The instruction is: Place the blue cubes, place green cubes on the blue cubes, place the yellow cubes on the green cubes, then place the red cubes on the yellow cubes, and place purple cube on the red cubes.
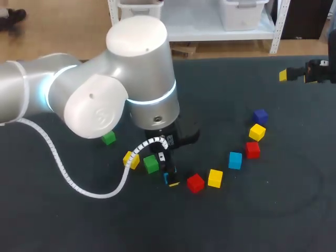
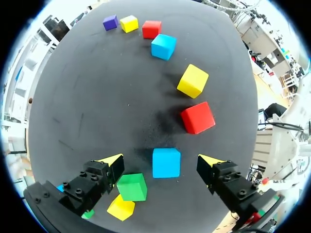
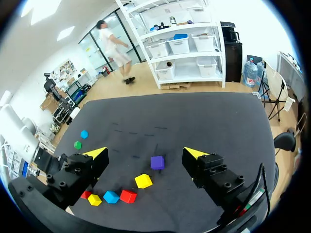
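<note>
**Over mid-table: left gripper lined up on a blue cube**

Left gripper [image 2: 161,161] sits low over the table [image 2: 107,97], fingers apart, one yellow tip on either side of the blue cube [image 2: 166,162]. There's a gap on both sides, so no contact and nothing gripped. The cube lies flat with its faces roughly square to the fingers. My read is that closing should catch it cleanly.

It's a tight spot. The green cube [image 2: 132,187] is just beside one finger, with a yellow cube [image 2: 121,208] right behind it. The red cube [image 2: 198,117] is ahead, near the other finger. The green one looks likeliest to get nudged.

The rest of the set curves away ahead: second yellow cube [image 2: 193,81], second blue cube [image 2: 164,46], second red cube [image 2: 151,29], third yellow cube [image 2: 129,23], and the purple cube [image 2: 111,22] at the far end. The second green cube [image 1: 108,138] lies apart, under the left arm.

Nothing is stacked anywhere, so I'd call this step one. Blue is the base layer, presumably why this cube gets picked first.

Right gripper [image 3: 145,153] hangs high by the table's far right side, fingers apart and empty. It's well clear of the left arm.
</note>
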Robot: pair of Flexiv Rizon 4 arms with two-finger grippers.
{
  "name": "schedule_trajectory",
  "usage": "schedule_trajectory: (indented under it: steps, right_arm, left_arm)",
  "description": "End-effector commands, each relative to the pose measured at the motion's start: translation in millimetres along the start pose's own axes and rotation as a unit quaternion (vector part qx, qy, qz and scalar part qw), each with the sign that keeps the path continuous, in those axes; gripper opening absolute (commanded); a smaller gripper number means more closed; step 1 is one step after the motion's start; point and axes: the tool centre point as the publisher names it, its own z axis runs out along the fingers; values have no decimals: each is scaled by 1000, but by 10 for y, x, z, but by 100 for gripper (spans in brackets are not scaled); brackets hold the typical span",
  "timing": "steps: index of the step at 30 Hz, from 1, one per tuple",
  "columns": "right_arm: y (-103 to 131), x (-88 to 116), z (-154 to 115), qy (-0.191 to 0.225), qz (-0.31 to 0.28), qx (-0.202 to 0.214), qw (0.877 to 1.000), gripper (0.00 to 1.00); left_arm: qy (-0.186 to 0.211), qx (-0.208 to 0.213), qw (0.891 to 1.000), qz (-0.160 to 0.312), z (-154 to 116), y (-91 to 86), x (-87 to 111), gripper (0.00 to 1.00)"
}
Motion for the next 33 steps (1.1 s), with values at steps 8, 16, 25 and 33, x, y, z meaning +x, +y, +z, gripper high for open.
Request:
schedule_trajectory:
  steps: [8,16,25,33]
  right_arm:
    - [6,-1,-7,1,0,2,1000,100]
    - [6,-1,-7,1,0,2,1000,100]
    - [6,-1,-7,1,0,2,1000,100]
    - [6,-1,-7,1,0,2,1000,100]
  left_arm:
    - [4,7,1000,3,62,26,12,49]
    - [6,9,1000,3,93,24,-1,0]
    - [2,2,1000,21,-47,86,-46,0]
    - [8,-22,996,84,-329,395,-114,0]
